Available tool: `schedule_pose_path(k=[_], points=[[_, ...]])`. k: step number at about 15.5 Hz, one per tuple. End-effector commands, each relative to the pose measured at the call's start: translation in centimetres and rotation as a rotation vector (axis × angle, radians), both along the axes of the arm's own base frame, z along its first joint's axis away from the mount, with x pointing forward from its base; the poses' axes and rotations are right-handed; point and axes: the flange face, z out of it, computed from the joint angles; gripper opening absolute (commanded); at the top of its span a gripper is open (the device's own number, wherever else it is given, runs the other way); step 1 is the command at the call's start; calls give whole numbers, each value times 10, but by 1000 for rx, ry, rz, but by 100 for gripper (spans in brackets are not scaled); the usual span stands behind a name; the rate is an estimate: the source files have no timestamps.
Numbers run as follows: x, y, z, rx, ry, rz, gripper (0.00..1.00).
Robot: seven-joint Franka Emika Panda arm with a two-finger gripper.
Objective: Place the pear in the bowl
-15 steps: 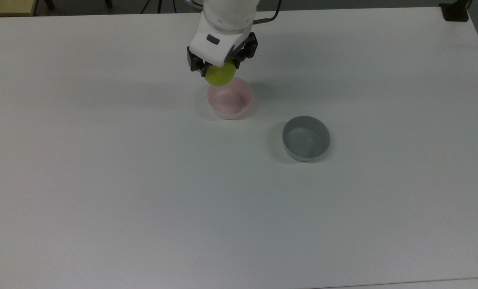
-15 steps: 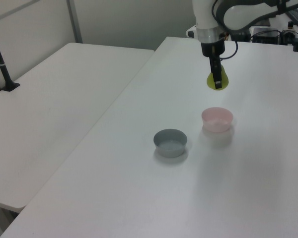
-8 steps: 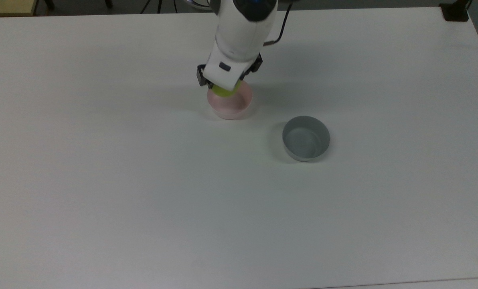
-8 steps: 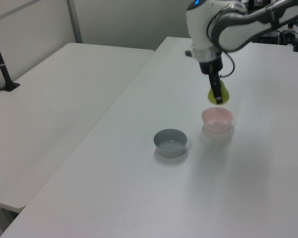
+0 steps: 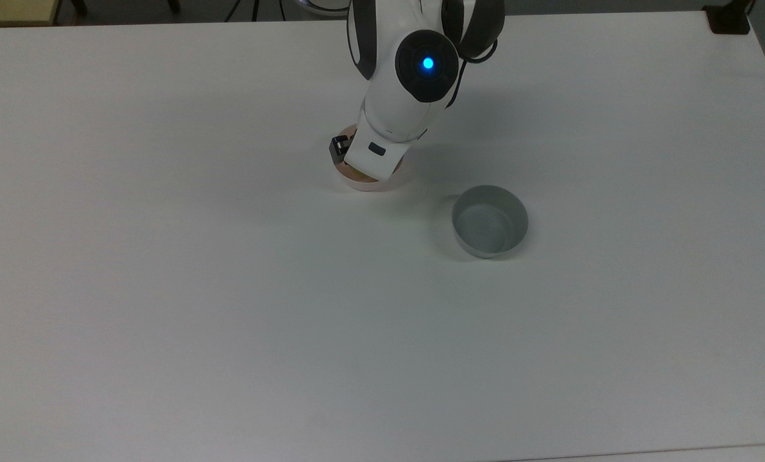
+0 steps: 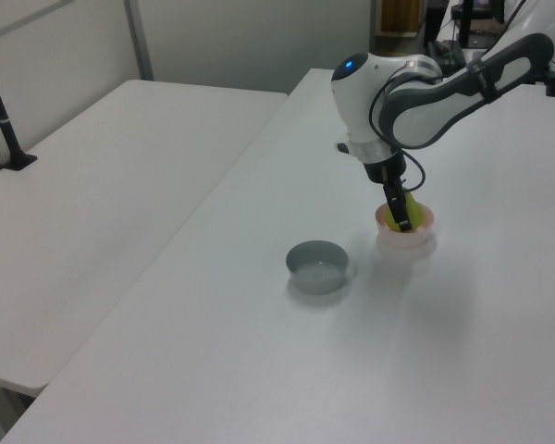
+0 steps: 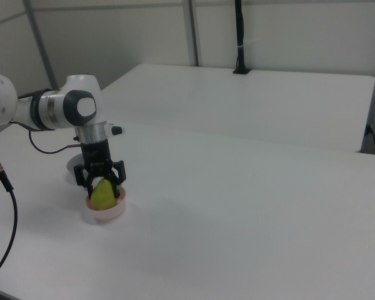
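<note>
The pear is yellow-green and sits low inside the bowl. Its fat end is down below the rim and its thin end points up. The gripper is pinching the pear, with one dark finger on each side of it. In the left view the pear shows as a yellow patch behind a dark finger, right over the bowl. I cannot tell if the pear touches the bottom of the bowl.

The bowl is small, round and pale pink. It stands on the table, near the middle of the far edge in the top view. In the top view the arm covers most of the bowl, so just a pink bit of rim peeks out under the gripper. The arm is white with dark joints and has a small blue light on it. It leans down over the bowl from the far edge of the table.

A grey bowl stands near the pink one. It is a little closer to the table's middle and toward the top view's right. The two bowls do not touch. In the left view the grey bowl is toward the left view's left of the pink one.

A second white table stands next to this one.
</note>
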Motion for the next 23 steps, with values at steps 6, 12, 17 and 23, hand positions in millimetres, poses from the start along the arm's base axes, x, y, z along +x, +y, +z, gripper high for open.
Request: schedule_pose_path(k=[6, 12, 17, 23], points=[[-5, 0, 18, 1, -36, -15, 100], [-7, -16, 92, 42, -106, -51, 100], [-11, -43, 155, 75, -187, -99, 100], [-9, -103, 182, 85, -207, -228, 100]])
